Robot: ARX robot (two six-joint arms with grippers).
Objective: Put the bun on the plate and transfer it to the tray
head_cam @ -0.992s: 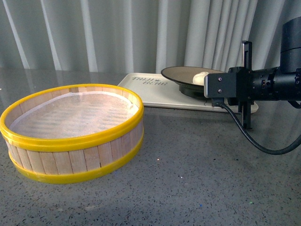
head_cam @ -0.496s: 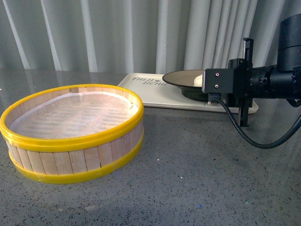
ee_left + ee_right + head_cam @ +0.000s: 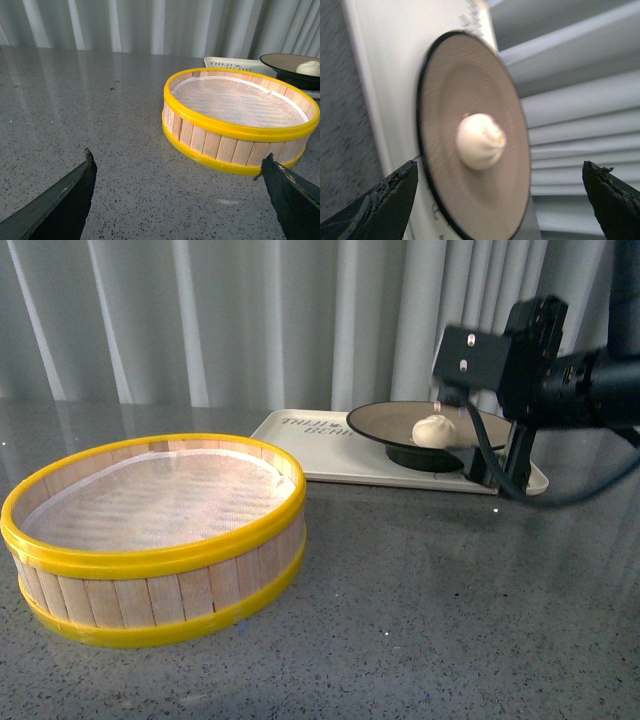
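The cream-white bun sits in the middle of the tan, black-rimmed plate, which stands on the cream tray at the back right. My right gripper hovers open above the plate's near side, tilted, touching nothing. In the right wrist view the bun, the plate and the tray lie beyond its spread fingers. My left gripper is open low over the grey table, short of the steamer basket; it does not show in the front view.
A round yellow-rimmed wooden steamer basket with a white liner stands at the front left, holding nothing; the left wrist view shows this basket too. Grey curtains close off the back. A black cable hangs from the right arm near the tray's right end.
My right arm has risen and tilted away from the plate's rim, where it stood level a second ago. Plate and bun stay on the tray.
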